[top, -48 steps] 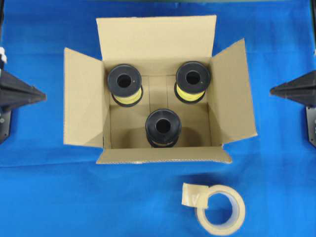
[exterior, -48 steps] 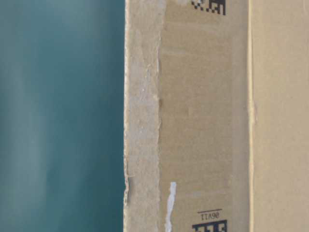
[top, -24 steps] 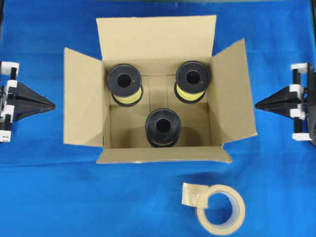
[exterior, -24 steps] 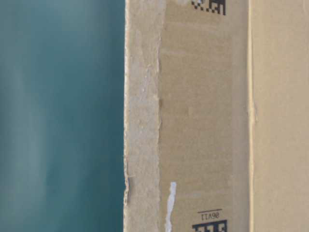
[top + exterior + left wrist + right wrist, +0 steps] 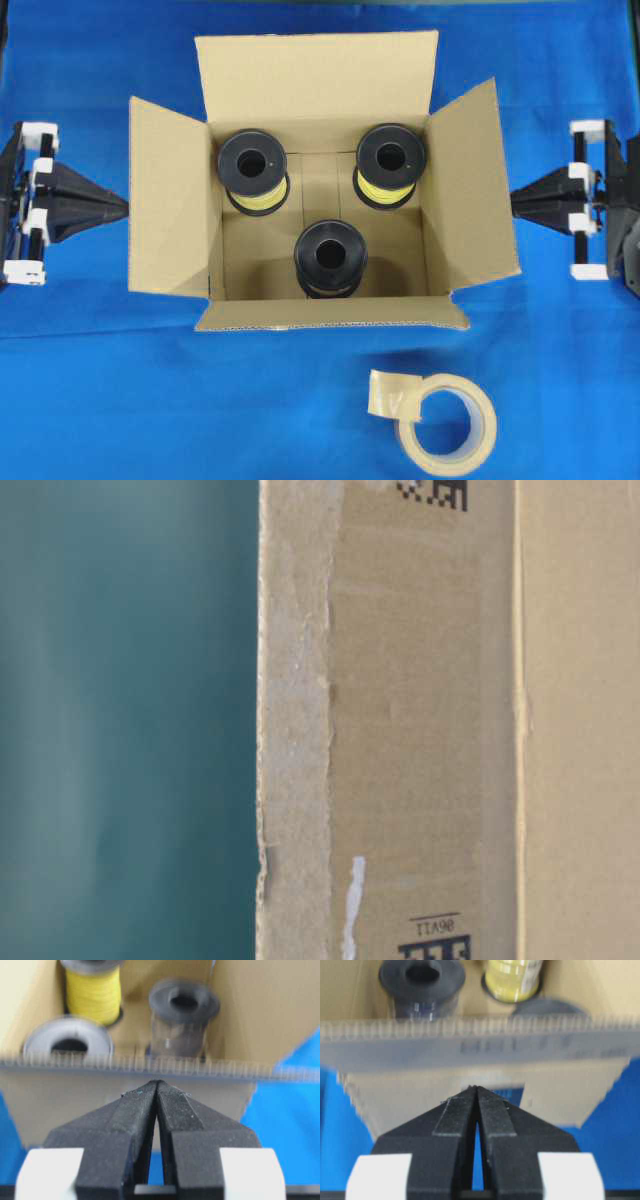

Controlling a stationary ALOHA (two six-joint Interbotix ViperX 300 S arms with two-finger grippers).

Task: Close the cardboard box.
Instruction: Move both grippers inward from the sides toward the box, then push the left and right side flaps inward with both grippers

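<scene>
You have the blue cloth [image 5: 90, 400] under everything, and the cardboard box [image 5: 318, 190] sits on it between your two grippers, open at the top with all four flaps spread outward. Your left gripper [image 5: 122, 207] points its tip at the outer edge of the box's left flap, just beside it and seemingly not touching; its fingers are pressed together to a point and grip nothing. Your right gripper [image 5: 515, 203] faces the right flap's edge the same way, just beside it, fingers likewise pinched together on nothing. In the left wrist view that flap's corrugated edge runs across just beyond the fingertips [image 5: 158, 1085], with the box's inside past it. Three black spools [image 5: 330, 258] stand upright on the box floor, two at the back wound with yellow thread, one nearer the front. A tape roll [image 5: 447, 424] lies flat on the cloth in front of the box, well apart from both grippers, closer to your right one.
</scene>
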